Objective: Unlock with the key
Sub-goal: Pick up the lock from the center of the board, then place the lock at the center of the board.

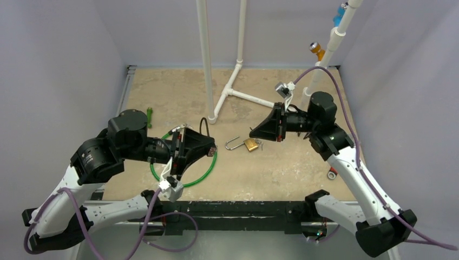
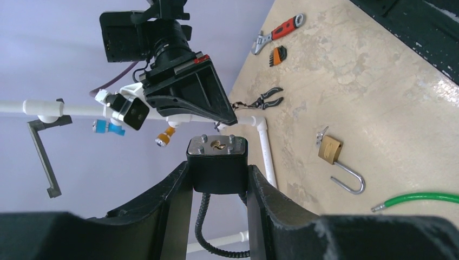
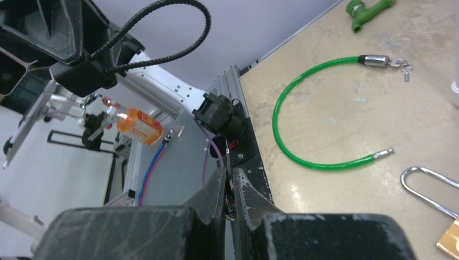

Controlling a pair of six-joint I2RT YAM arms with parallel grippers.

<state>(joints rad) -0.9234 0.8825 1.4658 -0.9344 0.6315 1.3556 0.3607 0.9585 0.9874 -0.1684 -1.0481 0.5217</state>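
My left gripper (image 2: 217, 172) is shut on a black padlock (image 2: 217, 162) with a flexible black cable shackle. It holds the lock above the table, and the keyhole (image 2: 218, 144) faces my right gripper. In the top view the left gripper (image 1: 209, 148) and the lock (image 1: 205, 142) are left of centre. My right gripper (image 3: 229, 176) is shut on a thin metal key (image 3: 228, 161) whose blade sticks out past the fingertips. In the top view the right gripper (image 1: 254, 133) is a short gap to the right of the lock. The lock also shows in the right wrist view (image 3: 81, 76), well away from the key tip.
A brass padlock (image 1: 250, 144) with an open shackle lies on the table between the grippers. A green cable lock (image 1: 187, 181) lies under the left gripper. A white pipe frame (image 1: 227, 92) stands at the back. Pliers (image 2: 266, 100) and a wrench (image 2: 279, 32) lie on the right side.
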